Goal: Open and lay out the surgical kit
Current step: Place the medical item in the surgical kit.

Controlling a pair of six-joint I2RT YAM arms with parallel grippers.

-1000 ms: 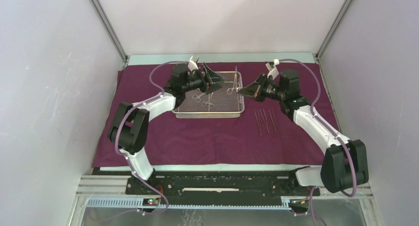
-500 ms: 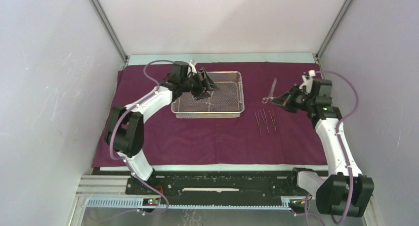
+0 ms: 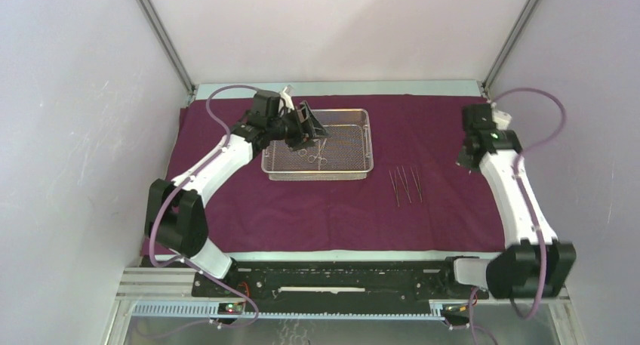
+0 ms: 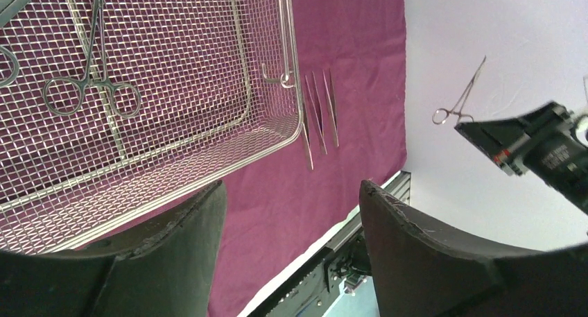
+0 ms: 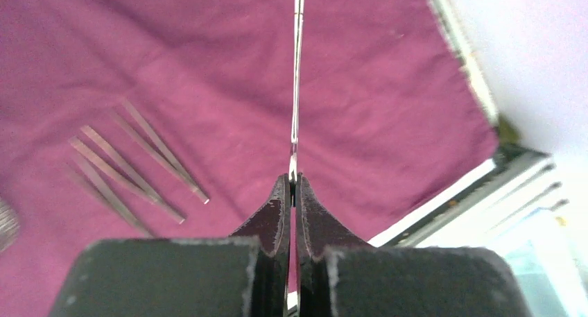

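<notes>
Two right gripper [image 5: 292, 185] jaws pinch forceps [image 5: 298, 88]; left gripper [image 4: 290, 189] jaws gape wide.

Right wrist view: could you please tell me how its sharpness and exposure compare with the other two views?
Right wrist: the tweezers and cloth behind the held forceps look soft, the lower-right corner washed out. Left wrist: the mesh tray is crisp, the fingers dark. Top external: evenly lit, without glare.
</notes>
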